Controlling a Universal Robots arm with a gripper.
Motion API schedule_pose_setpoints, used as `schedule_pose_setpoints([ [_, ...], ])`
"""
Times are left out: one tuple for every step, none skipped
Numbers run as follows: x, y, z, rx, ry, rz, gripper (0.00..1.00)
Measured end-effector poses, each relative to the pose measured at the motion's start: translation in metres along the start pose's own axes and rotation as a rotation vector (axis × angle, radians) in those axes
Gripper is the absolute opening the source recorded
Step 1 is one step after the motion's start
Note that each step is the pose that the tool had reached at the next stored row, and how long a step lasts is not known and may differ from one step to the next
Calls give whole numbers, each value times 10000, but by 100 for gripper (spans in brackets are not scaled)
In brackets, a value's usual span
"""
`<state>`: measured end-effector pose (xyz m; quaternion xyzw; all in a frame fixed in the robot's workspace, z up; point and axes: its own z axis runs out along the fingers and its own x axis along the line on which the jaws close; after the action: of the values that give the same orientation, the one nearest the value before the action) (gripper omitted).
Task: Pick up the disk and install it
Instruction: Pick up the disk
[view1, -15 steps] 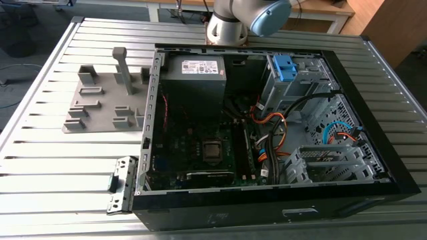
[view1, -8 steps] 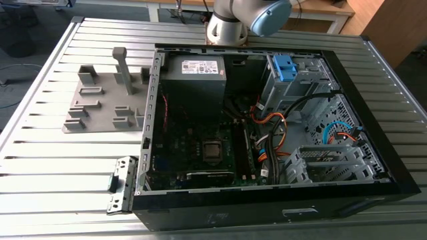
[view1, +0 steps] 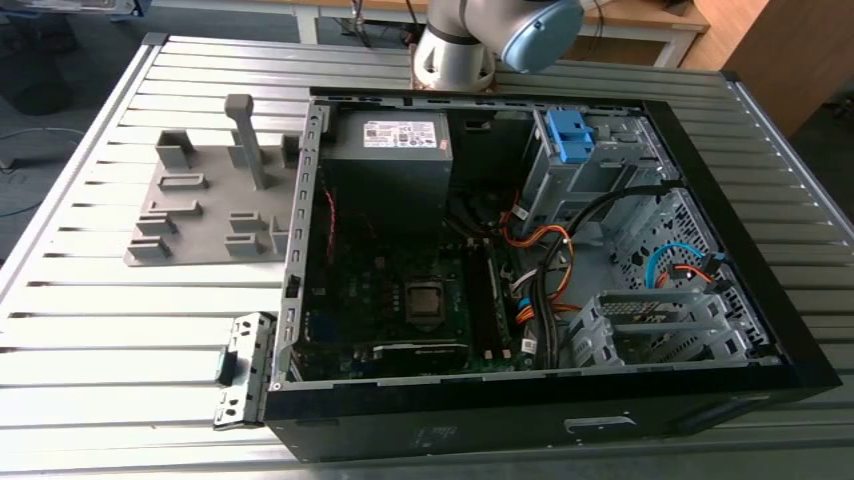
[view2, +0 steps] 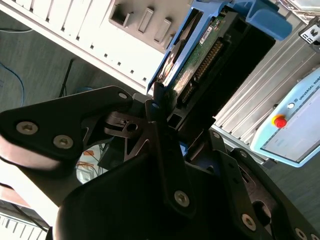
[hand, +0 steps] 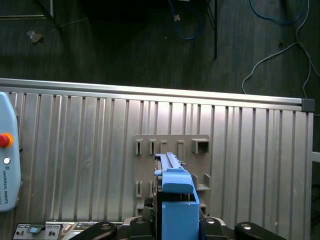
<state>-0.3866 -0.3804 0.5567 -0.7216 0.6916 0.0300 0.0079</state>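
In both wrist views my gripper (view2: 181, 131) is shut on the disk (view2: 200, 55), held edge-on in the air. The second wrist view shows its blue carrier frame, green circuit board and pin connector between the black fingers (view2: 161, 131). In the first wrist view the disk's blue end (hand: 177, 197) rises from the gripper (hand: 177, 224), high above the grey holder fixture (hand: 172, 149) on the ribbed metal table (hand: 75, 150). The exterior view shows the open computer case (view1: 534, 240) with its grey drive cage (view1: 601, 160), and the holder fixture (view1: 200, 215) standing beside it with no drive in it.
Inside the case are a grey power-supply box (view1: 387, 150), a small blue bracket (view1: 567, 135), the motherboard (view1: 400, 300) and loose orange and black cables (view1: 561, 250). A teach pendant (hand: 7, 160) lies on the table near the holder. The arm's base (view1: 461, 45) stands behind the case.
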Motion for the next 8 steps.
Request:
schedule_pose_setpoints([
  [4,0,0,1,0,0,36],
  [8,0,0,0,0,0,36],
  [12,1,-1,0,1,0,36],
  [16,1,-1,0,1,0,36],
  [21,1,-1,0,1,1,36],
  [25,1,-1,0,1,1,36],
  [30,1,-2,-1,2,0,36],
  [34,1,-2,-1,2,0,36],
])
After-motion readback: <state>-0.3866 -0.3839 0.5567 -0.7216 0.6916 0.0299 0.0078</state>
